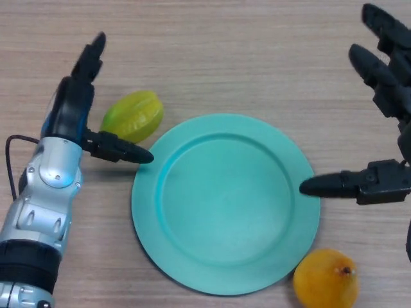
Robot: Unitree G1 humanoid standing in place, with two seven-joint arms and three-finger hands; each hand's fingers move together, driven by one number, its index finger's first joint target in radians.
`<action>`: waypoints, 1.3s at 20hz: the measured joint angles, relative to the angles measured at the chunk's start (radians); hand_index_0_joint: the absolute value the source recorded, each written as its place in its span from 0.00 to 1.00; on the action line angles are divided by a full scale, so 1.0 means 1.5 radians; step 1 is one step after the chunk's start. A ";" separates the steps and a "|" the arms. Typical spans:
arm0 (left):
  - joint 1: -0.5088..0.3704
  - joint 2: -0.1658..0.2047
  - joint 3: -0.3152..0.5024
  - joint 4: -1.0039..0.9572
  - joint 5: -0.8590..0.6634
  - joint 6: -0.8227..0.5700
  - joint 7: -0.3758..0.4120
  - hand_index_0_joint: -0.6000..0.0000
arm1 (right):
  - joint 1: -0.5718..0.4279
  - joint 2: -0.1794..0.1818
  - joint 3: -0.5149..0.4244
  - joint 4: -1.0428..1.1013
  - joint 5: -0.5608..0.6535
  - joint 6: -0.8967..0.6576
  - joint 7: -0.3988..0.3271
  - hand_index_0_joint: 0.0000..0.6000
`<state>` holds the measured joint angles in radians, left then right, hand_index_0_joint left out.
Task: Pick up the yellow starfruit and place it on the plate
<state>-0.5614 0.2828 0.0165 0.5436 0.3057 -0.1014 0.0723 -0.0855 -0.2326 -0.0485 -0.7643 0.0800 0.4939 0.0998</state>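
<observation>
The yellow-green starfruit [133, 116] lies on the wooden table just off the upper left rim of the teal plate [192, 256]. My left hand [72, 112] is right beside the starfruit on its left, open, with the fingers straight up past it and the thumb [119, 150] reaching under it toward the plate's rim. The hand does not hold the fruit. My right hand [385, 96] is open at the right edge of the view, its thumb [340, 184] pointing at the plate's right rim. The plate holds nothing.
An orange fruit [326, 279] lies on the table by the plate's lower right rim, below my right thumb. Bare wooden table [225, 51] stretches behind the plate.
</observation>
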 measured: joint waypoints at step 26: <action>0.174 -0.038 -0.055 -0.475 0.045 0.107 -0.119 0.00 | 0.001 -0.008 -0.012 -0.029 0.000 0.020 -0.001 0.25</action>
<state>-0.3008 0.2258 -0.0663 -0.1683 0.3735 0.0586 -0.1062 -0.0836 -0.2448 -0.0664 -0.8073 0.0797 0.5245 0.0990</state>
